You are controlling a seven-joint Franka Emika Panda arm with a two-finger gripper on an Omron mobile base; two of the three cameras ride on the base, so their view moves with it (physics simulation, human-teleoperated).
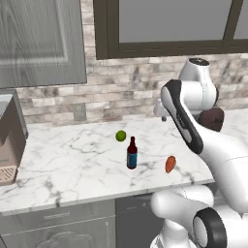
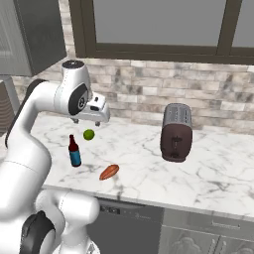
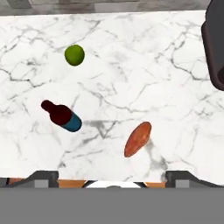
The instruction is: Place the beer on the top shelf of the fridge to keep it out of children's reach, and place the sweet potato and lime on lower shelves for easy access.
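The beer [image 1: 131, 154] [image 2: 74, 153] [image 3: 62, 116] stands upright on the marble counter [image 1: 72, 160], a dark bottle with a blue label. Just behind it lies the lime [image 1: 120, 136] [image 2: 89, 134] [image 3: 75, 55]. The orange-red sweet potato [image 1: 170, 164] [image 2: 109, 172] [image 3: 137, 139] rests near the counter's front edge, to the bottle's right. My gripper [image 2: 89, 122] [image 3: 113, 177] [image 1: 162, 115] hangs open above the counter, over these items, with nothing between its fingers. The fridge and its shelves are out of view.
A dark brown toaster [image 2: 176, 132] [image 1: 213, 119] [image 3: 214, 43] stands on the counter to the right. A brownish appliance [image 1: 9, 140] sits at the counter's left end. A brick wall and a window [image 2: 158, 25] run behind, with cabinets below.
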